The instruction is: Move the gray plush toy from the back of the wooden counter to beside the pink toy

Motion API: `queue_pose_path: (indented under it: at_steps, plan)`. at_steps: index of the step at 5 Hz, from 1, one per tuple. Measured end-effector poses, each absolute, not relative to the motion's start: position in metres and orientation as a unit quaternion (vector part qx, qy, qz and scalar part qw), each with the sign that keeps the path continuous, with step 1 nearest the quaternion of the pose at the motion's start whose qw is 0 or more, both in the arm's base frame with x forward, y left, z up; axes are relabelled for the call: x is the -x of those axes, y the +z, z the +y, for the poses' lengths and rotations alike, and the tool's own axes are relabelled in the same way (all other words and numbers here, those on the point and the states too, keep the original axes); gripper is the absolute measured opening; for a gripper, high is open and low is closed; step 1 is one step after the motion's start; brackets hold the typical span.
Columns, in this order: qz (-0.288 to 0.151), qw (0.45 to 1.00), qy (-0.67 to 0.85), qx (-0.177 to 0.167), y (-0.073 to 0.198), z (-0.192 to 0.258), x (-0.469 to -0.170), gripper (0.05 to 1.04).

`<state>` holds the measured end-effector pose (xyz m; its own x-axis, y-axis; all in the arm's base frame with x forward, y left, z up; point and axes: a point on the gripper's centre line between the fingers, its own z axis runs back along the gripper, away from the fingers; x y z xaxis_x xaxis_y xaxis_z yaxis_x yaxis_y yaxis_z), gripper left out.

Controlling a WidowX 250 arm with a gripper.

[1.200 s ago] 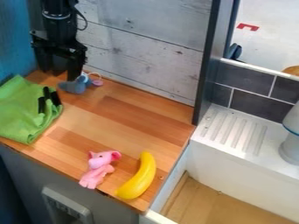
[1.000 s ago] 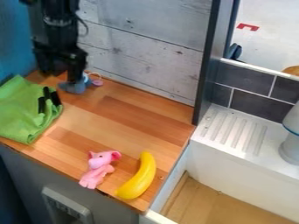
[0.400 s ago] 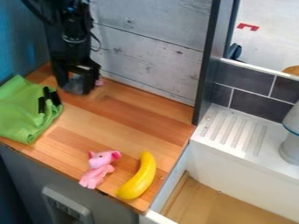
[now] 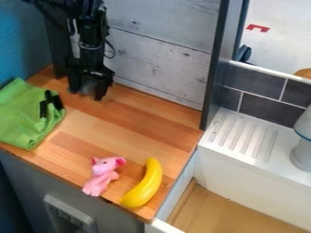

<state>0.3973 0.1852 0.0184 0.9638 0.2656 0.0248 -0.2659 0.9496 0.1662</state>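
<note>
Black metal robot arm (image 4: 91,41) comes in at upper L, hanging approx. vertical; its black two-finger gripper (image 4: 88,91) is low over the back L of the brown wood-plank counter (image 4: 130,129). Small grey thing (image 4: 88,85) sits at the gripper, partly hidden; can't tell how far open the gripper is, or if it has a hold on the thing. L side: crumpled green cloth (image 4: 23,120) w/ black pieces (image 4: 43,109) on it. Front edge: pink soft-looking animal toy (image 4: 102,175) beside curved yellow plastic-looking banana (image 4: 144,184), approx. parallel. Behind: whitewashed plank wall (image 4: 161,57); R: white ridged drainboard (image 4: 234,152), dk grey tiles (image 4: 270,109) w/ pale grout.
</note>
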Motion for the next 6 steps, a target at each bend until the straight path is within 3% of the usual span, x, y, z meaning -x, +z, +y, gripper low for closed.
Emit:
queue_pose_path:
  at_steps: [2,3,4,6]
  plan:
    - [0.012,0.984,0.147,-0.101,0.01,0.186,-0.393,0.391]
    - [0.013,0.983,0.151,-0.099,0.011,0.18,-0.382,0.225]
    - [-0.008,0.985,0.147,-0.09,0.022,0.175,-0.377,0.146]
    - [-0.062,0.977,0.178,-0.1,0.084,0.173,-0.342,0.099]
